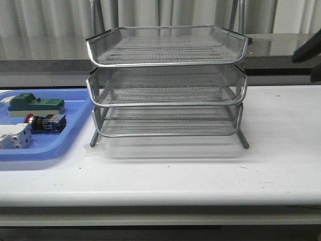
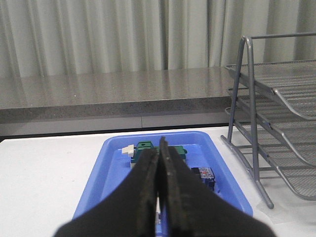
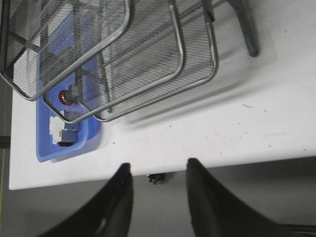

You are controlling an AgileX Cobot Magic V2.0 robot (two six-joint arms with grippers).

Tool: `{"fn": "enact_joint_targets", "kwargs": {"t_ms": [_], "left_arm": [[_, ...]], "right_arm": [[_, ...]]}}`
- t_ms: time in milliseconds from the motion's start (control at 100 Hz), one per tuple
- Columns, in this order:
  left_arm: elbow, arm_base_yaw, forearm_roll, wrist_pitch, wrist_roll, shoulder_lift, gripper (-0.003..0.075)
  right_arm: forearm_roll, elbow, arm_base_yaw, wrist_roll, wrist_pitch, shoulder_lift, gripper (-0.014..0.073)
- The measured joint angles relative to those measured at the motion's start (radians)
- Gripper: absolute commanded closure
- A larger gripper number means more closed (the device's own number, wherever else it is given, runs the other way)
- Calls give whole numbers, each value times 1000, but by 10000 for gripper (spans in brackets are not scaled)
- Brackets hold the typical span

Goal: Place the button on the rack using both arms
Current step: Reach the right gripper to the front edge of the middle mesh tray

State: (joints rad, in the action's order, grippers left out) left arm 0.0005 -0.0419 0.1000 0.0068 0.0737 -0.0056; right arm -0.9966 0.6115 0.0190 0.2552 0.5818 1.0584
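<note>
The button [image 1: 45, 122] lies on its side in the blue tray [image 1: 55, 150], red cap pointing left, blue rear block toward the rack [image 1: 168, 80]. The three-tier wire rack stands mid-table with nothing on its trays. In the left wrist view my left gripper [image 2: 160, 150] is shut with nothing in it, above the tray's near end; the button's blue block [image 2: 204, 175] shows just beside the fingers. My right gripper [image 3: 159, 168] is open and empty, high over the table's front edge. From there the button's red cap [image 3: 64, 97] shows through the rack's mesh [image 3: 148, 64].
In the blue tray, a green block [image 1: 36, 104] lies behind the button and a white-grey block [image 1: 14, 135] in front of it. A dark piece of my right arm [image 1: 307, 50] shows at the upper right. A stone ledge and curtains run behind the table.
</note>
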Motion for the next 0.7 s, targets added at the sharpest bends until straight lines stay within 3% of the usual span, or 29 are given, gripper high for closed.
{"fn": "enact_joint_targets", "kwargs": {"t_ms": [430, 570, 700], "left_arm": [[0, 0, 0, 0, 0, 0, 740], [0, 0, 0, 0, 0, 0, 740], [0, 0, 0, 0, 0, 0, 740]], "right_arm": [[-613, 2, 2, 572, -44, 321, 193], [-752, 5, 2, 711, -29, 428, 193], [-793, 12, 2, 831, 12, 507, 193]]}}
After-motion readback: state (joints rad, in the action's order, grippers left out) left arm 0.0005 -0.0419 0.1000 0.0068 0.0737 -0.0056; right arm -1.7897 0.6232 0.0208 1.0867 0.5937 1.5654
